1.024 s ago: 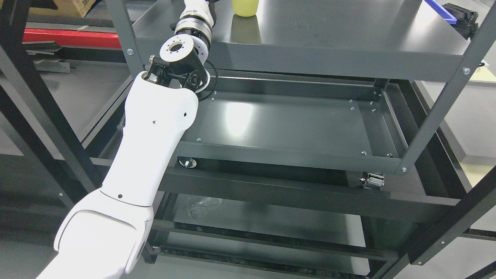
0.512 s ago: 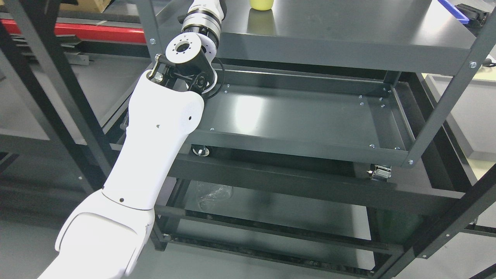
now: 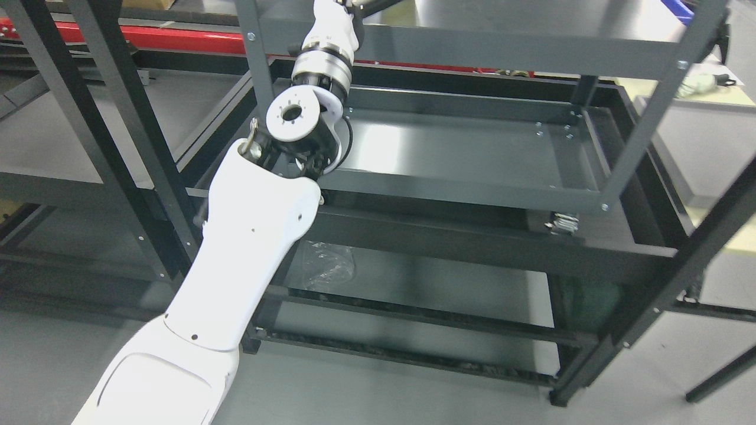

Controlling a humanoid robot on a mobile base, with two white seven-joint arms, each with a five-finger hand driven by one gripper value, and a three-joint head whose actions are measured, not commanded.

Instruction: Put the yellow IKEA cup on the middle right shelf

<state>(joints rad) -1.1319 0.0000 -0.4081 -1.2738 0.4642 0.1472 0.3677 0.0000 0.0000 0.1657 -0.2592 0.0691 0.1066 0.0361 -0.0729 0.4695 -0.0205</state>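
No yellow cup shows in the head view at this moment. My left arm point(image 3: 254, 236) comes in from the lower left, bends at its elbow joint point(image 3: 292, 115), and its forearm point(image 3: 331, 35) rises past the front rim of the cart's top shelf point(image 3: 502, 44). The hand itself is cut off by the top edge of the picture, so only its base and part of its dark thumb show. Below that rim lies the cart's dark tray shelf point(image 3: 472, 159), bare except for a glare patch. The right arm is out of view.
Upright posts of a dark rack point(image 3: 118, 118) stand left of the arm, with a red beam point(image 3: 177, 38) behind. A crumpled clear plastic bag point(image 3: 325, 265) lies on the lower shelf point(image 3: 413, 295). A castor point(image 3: 564, 221) hangs under the tray. A blue edge point(image 3: 679, 7) shows top right.
The whole picture has shifted: the camera moved, so the yellow cup on the cart's top shelf slid out past the top edge. The left arm still reaches up over that shelf.
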